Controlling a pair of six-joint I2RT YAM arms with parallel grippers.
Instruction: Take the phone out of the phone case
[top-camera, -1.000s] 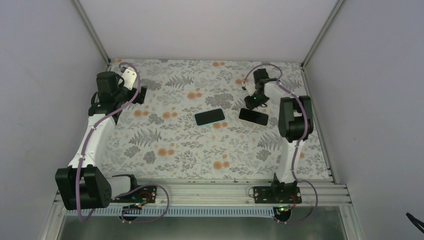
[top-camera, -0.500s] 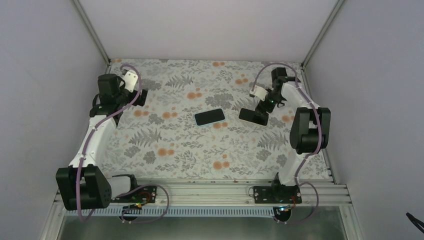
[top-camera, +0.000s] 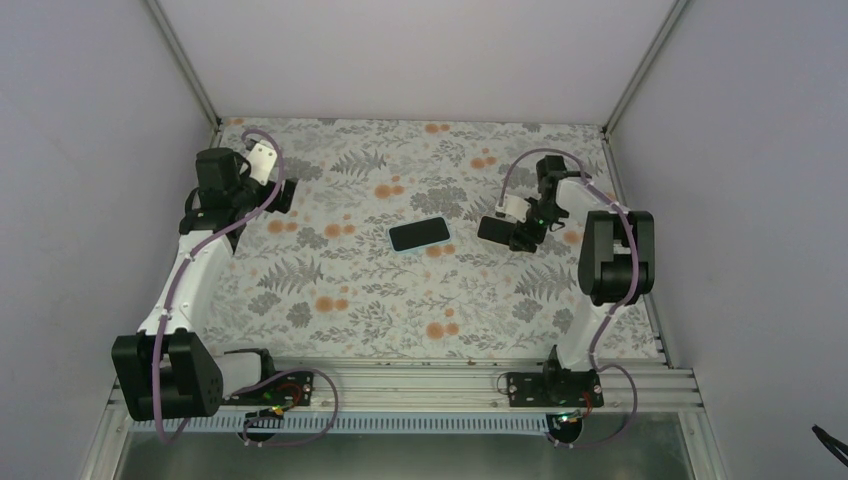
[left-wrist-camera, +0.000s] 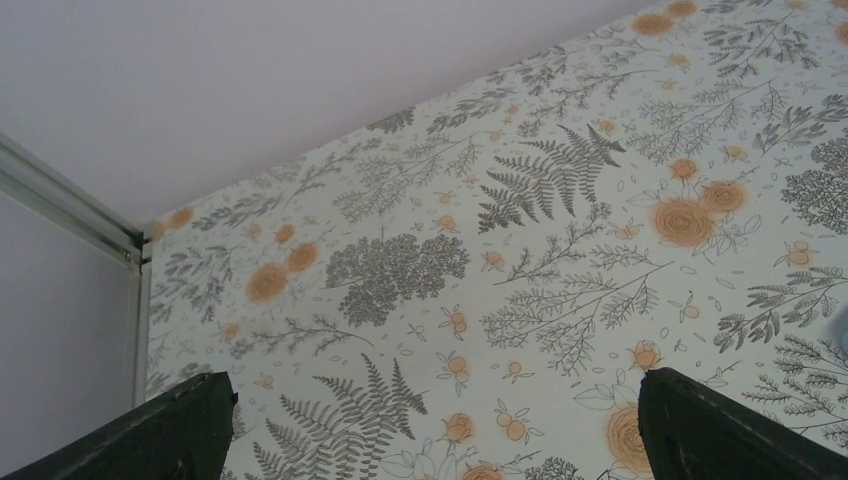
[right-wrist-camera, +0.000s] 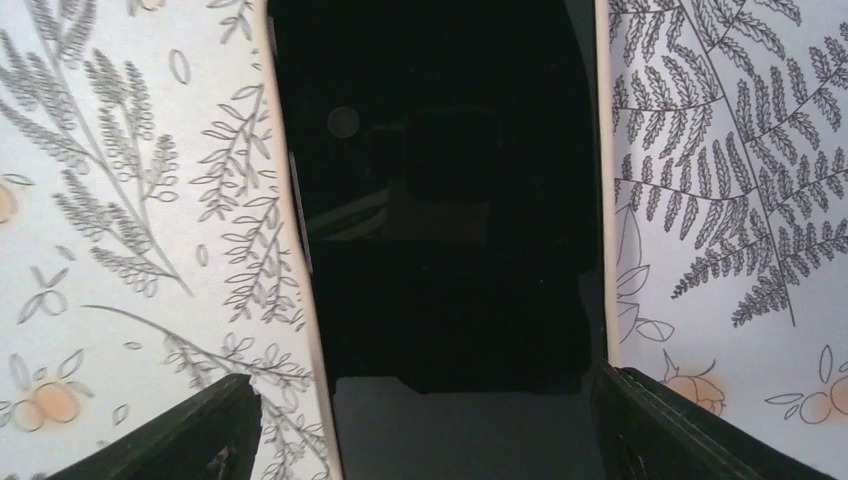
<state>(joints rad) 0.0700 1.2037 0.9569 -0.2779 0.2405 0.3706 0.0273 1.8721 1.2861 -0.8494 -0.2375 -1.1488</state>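
Straddling the dark phone (right-wrist-camera: 440, 200), my right gripper (right-wrist-camera: 420, 385) has its fingers (right-wrist-camera: 215, 435) spread beyond both long edges; I see my left gripper (left-wrist-camera: 432, 380) gaping wide over the floral table (left-wrist-camera: 500, 250).

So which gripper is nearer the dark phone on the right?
Right. The right gripper straddles that phone, jaws open; the left gripper hangs far at the back-left of the table.

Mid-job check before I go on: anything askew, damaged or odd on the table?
Nothing stands out. Centre slab and right slab lie apart, seemingly flat, no damage visible; right gripper open astride the right one.
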